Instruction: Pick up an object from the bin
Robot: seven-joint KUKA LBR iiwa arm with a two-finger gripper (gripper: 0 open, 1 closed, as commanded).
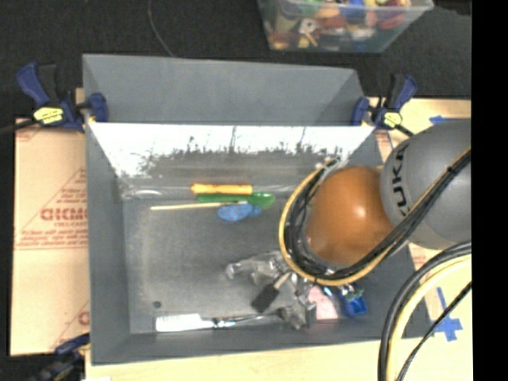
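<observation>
Gripper [270,290] low in grey metal bin [107,244], front-right area. Flat pink piece [325,306] & small blue block [354,302] lie just beside it, toward view's right. Open or closed: cannot tell.

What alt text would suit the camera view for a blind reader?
A robot arm reaches from the right into a grey metal bin, its gripper low near the front wall, by a pink block. A yellow stick and blue scrap lie behind.
</observation>
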